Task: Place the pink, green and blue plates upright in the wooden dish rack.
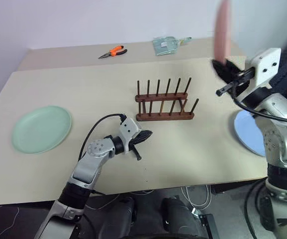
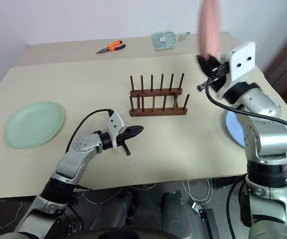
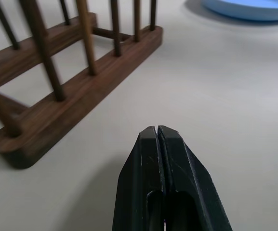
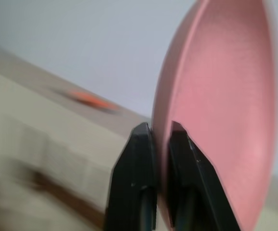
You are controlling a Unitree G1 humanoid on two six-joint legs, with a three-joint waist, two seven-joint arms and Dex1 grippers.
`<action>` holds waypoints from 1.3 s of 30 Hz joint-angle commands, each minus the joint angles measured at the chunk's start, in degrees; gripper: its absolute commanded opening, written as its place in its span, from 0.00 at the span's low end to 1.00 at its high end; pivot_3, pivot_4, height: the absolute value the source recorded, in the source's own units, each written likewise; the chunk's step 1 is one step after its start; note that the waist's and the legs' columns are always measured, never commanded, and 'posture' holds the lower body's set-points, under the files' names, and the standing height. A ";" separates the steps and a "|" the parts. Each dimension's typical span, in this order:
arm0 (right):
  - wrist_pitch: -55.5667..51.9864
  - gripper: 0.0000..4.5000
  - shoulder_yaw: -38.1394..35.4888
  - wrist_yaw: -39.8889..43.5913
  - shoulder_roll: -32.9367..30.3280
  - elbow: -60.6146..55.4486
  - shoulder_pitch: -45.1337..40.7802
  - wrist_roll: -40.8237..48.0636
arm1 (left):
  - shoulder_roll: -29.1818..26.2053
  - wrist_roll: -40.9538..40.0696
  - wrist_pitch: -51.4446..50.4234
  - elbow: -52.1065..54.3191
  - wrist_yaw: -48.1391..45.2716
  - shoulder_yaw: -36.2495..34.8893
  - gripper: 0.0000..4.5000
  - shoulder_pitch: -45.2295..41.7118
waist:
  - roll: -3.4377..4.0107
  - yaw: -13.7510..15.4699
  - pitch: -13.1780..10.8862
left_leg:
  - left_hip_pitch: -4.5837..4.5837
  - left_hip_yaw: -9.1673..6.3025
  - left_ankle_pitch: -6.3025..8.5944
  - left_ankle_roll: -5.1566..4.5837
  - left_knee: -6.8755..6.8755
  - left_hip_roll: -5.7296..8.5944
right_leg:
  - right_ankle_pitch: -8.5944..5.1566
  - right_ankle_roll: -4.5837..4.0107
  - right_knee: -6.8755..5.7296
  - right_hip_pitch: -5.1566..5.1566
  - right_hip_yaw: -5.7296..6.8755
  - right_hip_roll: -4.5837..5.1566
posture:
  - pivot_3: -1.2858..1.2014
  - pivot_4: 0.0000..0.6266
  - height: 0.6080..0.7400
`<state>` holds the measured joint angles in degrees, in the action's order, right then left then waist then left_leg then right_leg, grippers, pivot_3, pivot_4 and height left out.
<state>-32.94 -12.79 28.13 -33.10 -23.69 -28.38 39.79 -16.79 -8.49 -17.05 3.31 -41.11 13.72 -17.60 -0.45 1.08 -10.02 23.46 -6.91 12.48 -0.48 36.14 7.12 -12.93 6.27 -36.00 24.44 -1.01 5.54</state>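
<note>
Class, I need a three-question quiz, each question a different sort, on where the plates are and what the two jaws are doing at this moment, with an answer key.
1. True or false: the dark brown wooden dish rack already holds a plate.
2. Which plate is clamped on edge in the right gripper? A) the round salmon pink plate B) the round pale mint green plate C) the round light blue plate
3. Fill in: the left gripper has its jaws ____ and holds nothing, on the robot's side of the rack.

Key: 1 false, the rack is empty; 2 A, the green and blue plates lie flat on the beige table; 3 shut.
</note>
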 commanded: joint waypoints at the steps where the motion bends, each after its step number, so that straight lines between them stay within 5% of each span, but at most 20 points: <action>1: -7.22 0.01 -4.64 -2.63 1.23 -3.46 -1.42 13.82 | 0.37 -0.73 1.11 0.73 -0.12 -0.64 0.00 -0.88 | 0.00 0.05 0.00 | 0.01 0.01 0.01 -0.02 0.02 0.04 | -0.04 -0.07 0.03 -0.01 -0.01 0.04 | 0.52 0.24 0.85; 20: -7.39 0.01 -4.69 -2.95 1.99 8.97 -0.97 13.14 | -0.30 -1.31 0.42 2.75 0.15 -0.93 0.00 0.61 | 0.02 -0.38 0.00 | 0.02 0.19 0.02 -0.04 -0.04 0.00 | -0.04 -0.08 0.04 0.10 -0.06 0.02 | 0.52 0.24 0.85; 25: -5.08 0.46 -4.08 -3.26 1.60 10.34 -0.65 8.78 | -0.46 -2.77 -0.91 2.85 -0.66 -1.24 0.00 0.42 | 0.02 -0.43 0.00 | 0.02 0.19 0.02 -0.04 -0.05 0.00 | -0.04 -0.08 0.03 0.10 -0.06 0.02 | 0.52 0.24 0.85; 28: -1.80 0.80 -3.35 -3.17 0.16 9.41 -0.54 3.52 | -0.27 -6.62 -3.46 3.94 -2.24 -2.71 0.20 0.54 | 0.03 -0.40 0.00 | 0.02 0.19 0.02 -0.04 -0.05 0.00 | -0.05 -0.07 0.03 0.10 -0.06 0.02 | 0.52 0.24 0.85; 35: 0.36 0.81 -4.49 3.68 -11.23 4.74 6.10 -4.32 | -0.46 -4.68 -1.30 2.86 5.55 -8.97 0.97 -1.03 | 0.01 -0.21 -0.01 | 0.03 0.21 0.02 -0.04 -0.03 0.01 | -0.05 -0.07 0.07 0.08 -0.05 0.03 | 0.52 0.24 0.85; 39: 1.07 0.81 -2.08 10.93 -18.24 -1.11 14.35 -7.11 | -1.23 -1.07 0.41 -0.39 18.90 -18.44 0.97 -4.07 | -0.02 -0.41 -0.02 | 0.03 0.20 0.02 -0.04 -0.03 -0.02 | -0.06 -0.06 0.06 0.08 -0.04 0.03 | 0.52 0.24 0.85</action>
<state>-32.75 -15.60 36.33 -49.74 -20.48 -14.65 33.63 -17.28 -11.23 -18.04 3.03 -28.16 0.54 -19.98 -0.47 0.67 -10.05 23.48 -6.71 12.50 -0.51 36.10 7.07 -12.98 6.22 -35.94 24.52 -1.04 5.55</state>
